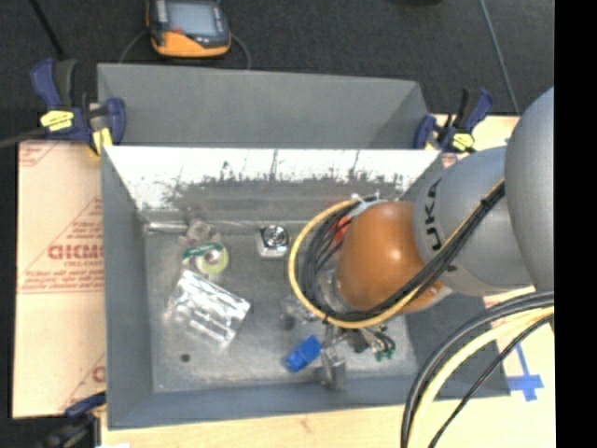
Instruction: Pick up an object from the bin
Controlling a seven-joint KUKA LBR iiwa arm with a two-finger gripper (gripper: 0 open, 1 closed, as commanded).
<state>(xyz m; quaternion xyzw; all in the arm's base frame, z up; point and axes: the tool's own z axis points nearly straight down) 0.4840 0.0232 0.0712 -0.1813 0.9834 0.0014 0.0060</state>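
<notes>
Okay, my gripper (328, 366) is down at the bin's (126, 297) 5 o'clock, near the front wall, below the orange wrist cover (378, 255) and its loop of cables (297, 273). I cannot tell whether it is open or closed; the tip is too cluttered to read. A small blue block (301, 355) lies on the floor just beside the gripper at its 9 o'clock; whether they touch I can't say. A small green-and-dark bit (382, 348) is at the gripper's 3 o'clock. Well apart: a clear plastic packet (207, 308) at 8 o'clock, a round white-and-green disc (207, 259) at 10 o'clock, and a shiny metal piece (272, 239) at 12 o'clock.
</notes>
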